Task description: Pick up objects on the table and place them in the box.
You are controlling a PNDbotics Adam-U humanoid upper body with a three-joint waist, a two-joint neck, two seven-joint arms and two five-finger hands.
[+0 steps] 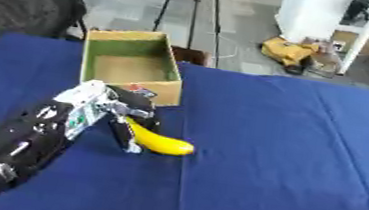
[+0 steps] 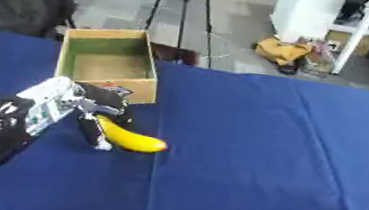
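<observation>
My left hand [image 1: 125,115] is curled round the banana [image 1: 158,142], low over the surface [image 1: 287,155]; next: lift, carry to far box [image 1: 131,63].

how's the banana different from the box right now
The banana is bright yellow, curved and small; the box is tan cardboard with green inner walls, square and much larger. The banana lies near the table's middle with the left hand curled round one end; the box stands open-topped and untouched farther back, nothing showing inside. Both sit on the blue tablecloth.
</observation>
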